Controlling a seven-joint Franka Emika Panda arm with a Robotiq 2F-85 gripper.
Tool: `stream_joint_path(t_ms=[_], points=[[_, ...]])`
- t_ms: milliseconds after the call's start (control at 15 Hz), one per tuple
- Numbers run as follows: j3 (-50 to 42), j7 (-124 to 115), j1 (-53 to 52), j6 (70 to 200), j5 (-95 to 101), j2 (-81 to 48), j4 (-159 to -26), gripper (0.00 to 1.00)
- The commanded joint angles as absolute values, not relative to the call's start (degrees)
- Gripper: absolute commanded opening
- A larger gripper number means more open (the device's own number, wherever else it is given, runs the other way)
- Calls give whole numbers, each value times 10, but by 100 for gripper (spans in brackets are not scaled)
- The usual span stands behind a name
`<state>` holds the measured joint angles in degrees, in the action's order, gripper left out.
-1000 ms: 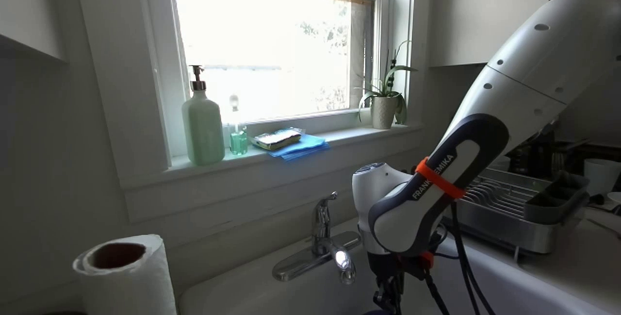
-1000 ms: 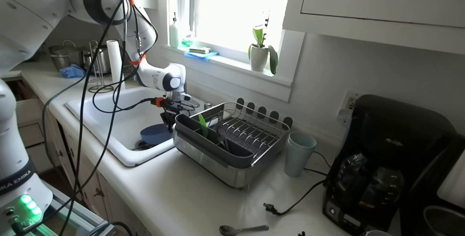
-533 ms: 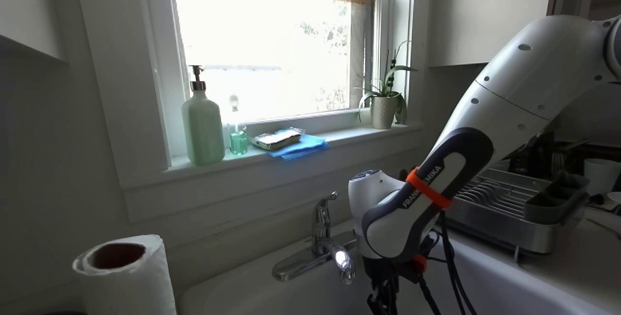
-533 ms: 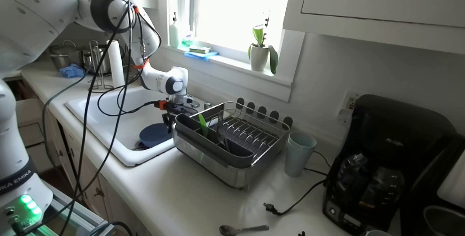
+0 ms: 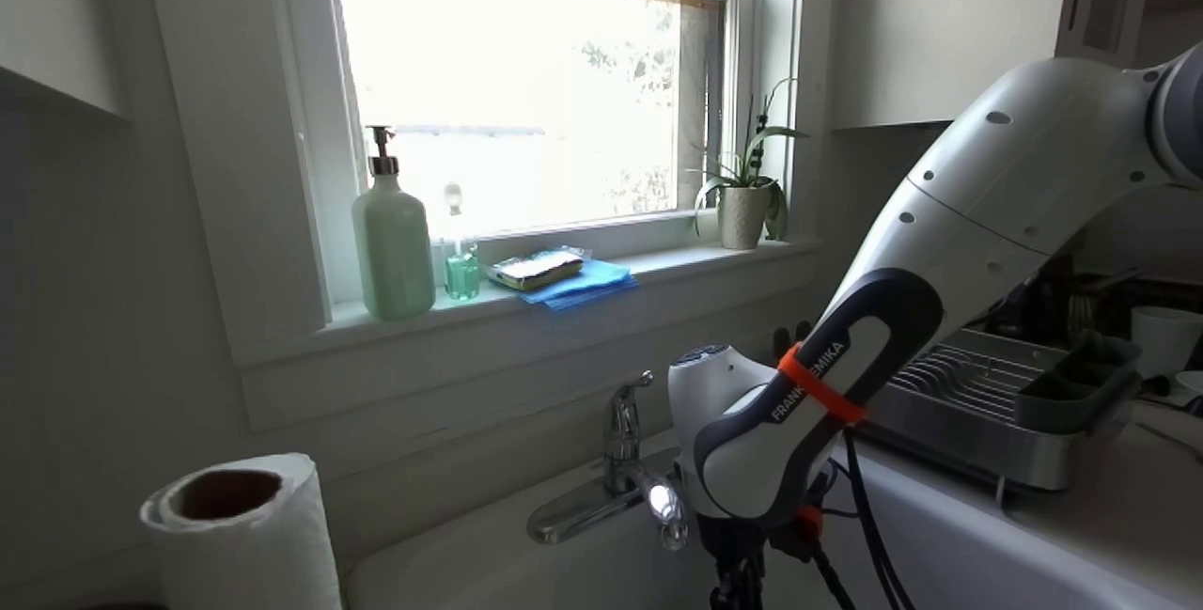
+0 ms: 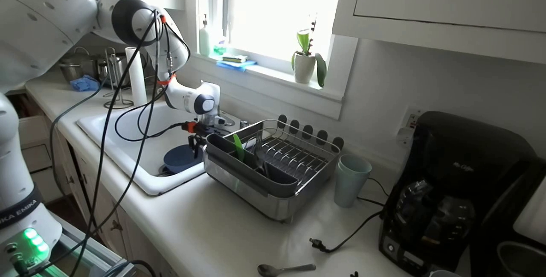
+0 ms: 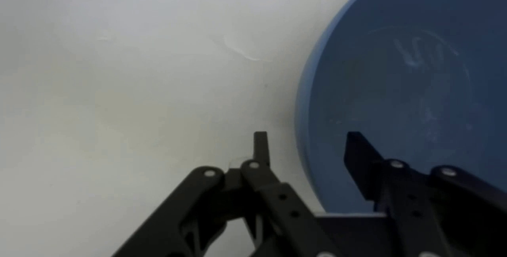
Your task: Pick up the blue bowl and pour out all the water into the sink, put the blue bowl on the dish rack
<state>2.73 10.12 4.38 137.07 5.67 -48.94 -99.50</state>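
The blue bowl (image 6: 181, 160) sits in the white sink (image 6: 149, 186), near the end by the dish rack (image 6: 256, 200). In the wrist view the bowl (image 7: 396, 90) fills the right side, with faint reflections inside; whether water is in it I cannot tell. My gripper (image 7: 307, 134) is open over the bowl's edge. One finger is outside over the sink floor, the other over the bowl's inside, and the rim runs between them with gaps on both sides. The gripper also shows in an exterior view (image 6: 195, 149). The bowl is out of sight in an exterior view where the sink (image 5: 940, 544) shows.
The chrome faucet (image 5: 625, 460) stands close beside my wrist. A grey utensil holder (image 6: 251, 166) with a green utensil is on the rack's near side. Cups (image 6: 352, 179), a spoon (image 6: 286, 269) and a coffee maker (image 6: 452, 191) are on the counter. A paper towel roll (image 5: 244, 535) stands beyond the sink.
The arm has come down and the gripper has shifted slightly away from the rack. The fingers look more spread. The bowl shows slightly lower than a second ago.
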Motion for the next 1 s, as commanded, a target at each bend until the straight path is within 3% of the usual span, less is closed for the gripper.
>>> stream_joint_path(t_ms=[0,200,267,933], points=[[34,136,48,1352,49,-503,-973,23],[32,151,48,1341,55,-495,-973,2],[30,155,47,1339,56,-492,-974,0],[-22,119,-31,1272,170,-354,-1051,1]])
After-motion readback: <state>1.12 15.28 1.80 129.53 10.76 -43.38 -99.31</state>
